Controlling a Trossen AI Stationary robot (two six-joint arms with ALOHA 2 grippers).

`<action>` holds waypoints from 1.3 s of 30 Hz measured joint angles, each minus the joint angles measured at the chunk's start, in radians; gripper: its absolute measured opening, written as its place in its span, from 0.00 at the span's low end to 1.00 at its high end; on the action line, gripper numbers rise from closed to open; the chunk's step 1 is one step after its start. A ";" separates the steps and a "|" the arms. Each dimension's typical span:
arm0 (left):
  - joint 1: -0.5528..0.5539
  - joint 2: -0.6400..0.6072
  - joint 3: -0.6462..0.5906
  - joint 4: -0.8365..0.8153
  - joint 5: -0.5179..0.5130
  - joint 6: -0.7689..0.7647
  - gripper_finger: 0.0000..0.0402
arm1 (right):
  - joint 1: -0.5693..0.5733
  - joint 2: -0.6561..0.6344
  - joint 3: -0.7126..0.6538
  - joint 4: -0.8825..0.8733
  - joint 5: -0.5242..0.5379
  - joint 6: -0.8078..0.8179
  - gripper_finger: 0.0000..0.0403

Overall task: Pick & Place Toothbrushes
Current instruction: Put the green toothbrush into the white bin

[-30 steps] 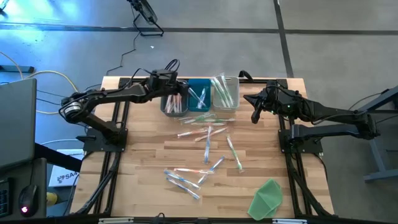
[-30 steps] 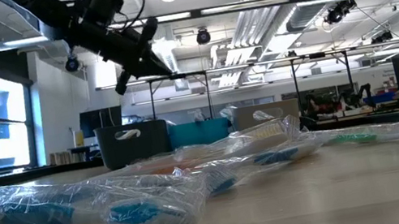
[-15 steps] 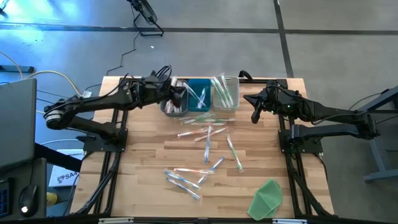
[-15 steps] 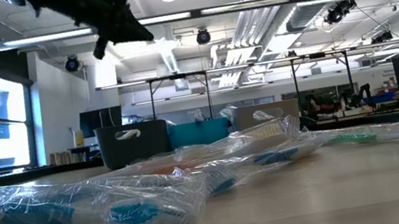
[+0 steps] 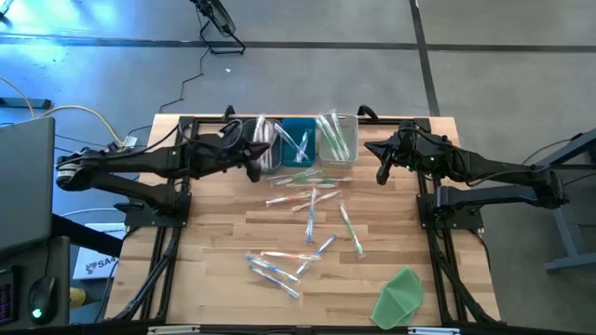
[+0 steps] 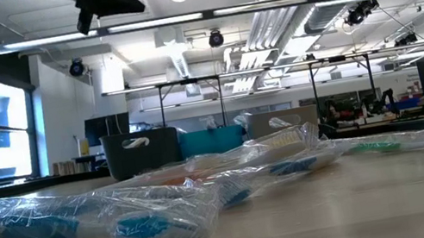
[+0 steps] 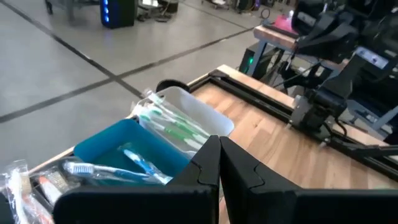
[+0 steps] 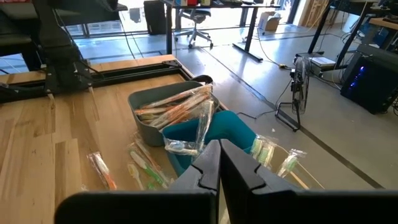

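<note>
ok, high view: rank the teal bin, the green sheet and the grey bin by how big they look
1. green sheet, largest as it looks.
2. teal bin.
3. grey bin, partly hidden under the left gripper, so its place is unsure; it may match the teal bin.

In the low view the wrapped toothbrushes point(image 6: 139, 224) nearest the camera are blurred, so their colours show but not their shapes. That view cuts both arms off at its upper edge, but both hands can be made out there. From above, the toothbrushes point(image 5: 307, 203) scattered on the tabletop point(image 5: 214, 251) are too small to count surely, and the green sheet point(image 5: 400, 296) at the near right is wholly within the picture. In the left wrist view the grey bin point(image 7: 37, 186) is cut off by the frame and partly hidden behind the left hand point(image 7: 219, 163).
</note>
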 joint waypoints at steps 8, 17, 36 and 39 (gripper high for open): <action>-0.091 -0.001 0.000 -0.002 -0.010 -0.027 0.00 | 0.000 0.000 0.000 -0.001 0.000 -0.003 0.00; -0.144 0.013 -0.002 -0.024 -0.036 -0.013 0.00 | 0.000 0.000 0.000 -0.001 0.000 -0.021 0.00; -0.062 -0.228 -0.001 -0.319 0.031 0.157 0.00 | 0.000 0.039 0.000 0.010 0.119 0.139 0.00; -0.005 -0.263 -0.002 -0.336 0.126 0.216 0.00 | 0.001 0.074 0.001 0.009 0.158 0.228 0.00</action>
